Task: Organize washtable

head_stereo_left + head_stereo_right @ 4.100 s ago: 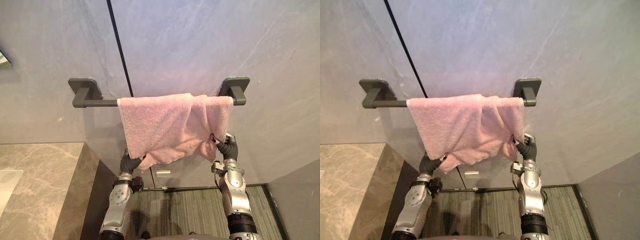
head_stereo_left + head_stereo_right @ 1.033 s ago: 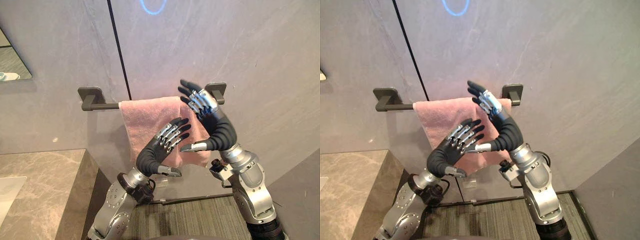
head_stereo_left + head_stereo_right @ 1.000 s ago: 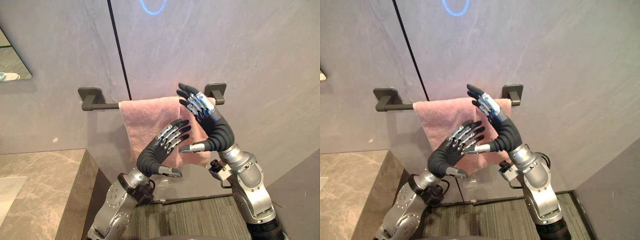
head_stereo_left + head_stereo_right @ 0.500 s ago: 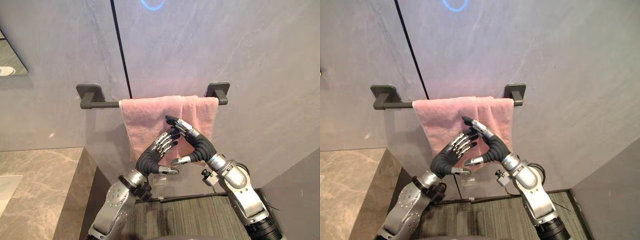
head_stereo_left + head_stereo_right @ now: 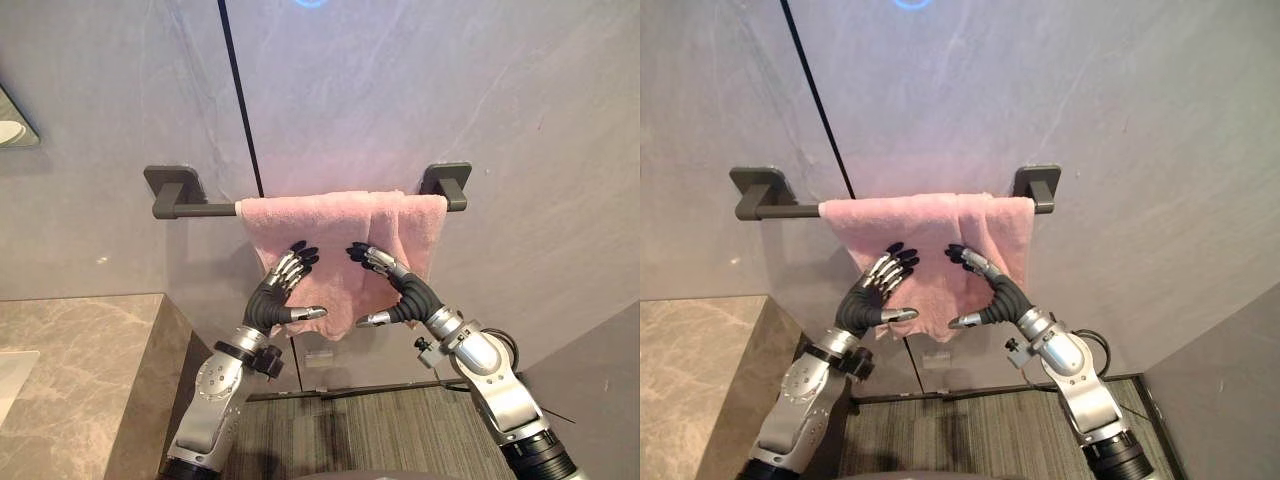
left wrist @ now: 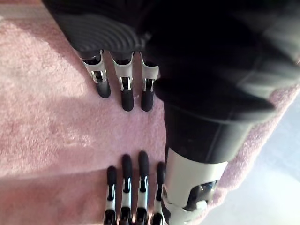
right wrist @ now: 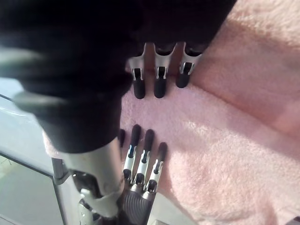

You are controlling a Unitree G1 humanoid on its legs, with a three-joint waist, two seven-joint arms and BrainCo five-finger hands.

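pink towel (image 5: 330, 225) is draped over the dark towel bar (image 5: 195, 209) on the wall, towards the bar's right end, its right edge just beside the right bracket (image 5: 447, 184). Not flat: a doubled fold runs down the right part and the bottom hem hangs uneven, lowest near the middle

left hand (image 5: 270, 303) and right hand (image 5: 412, 295) are both up in front of the cloth, side by side, palms towards it, fingers straight and spread, thumbs out, nothing held. Wrist views put the fingertips (image 6: 127, 100) right at the pile, touching or just off it, can't tell which

my read: smoothing step, towel is hung but not tidy yet

risks from here:
- towel only lies over the bar, nothing pins it; a downward stroke on the front half could drag it over and off onto the floor
- dark tips could snag the terry loops and make the fold worse
- uneven push between the two hands would slide it sideways and bunch it against the bracket
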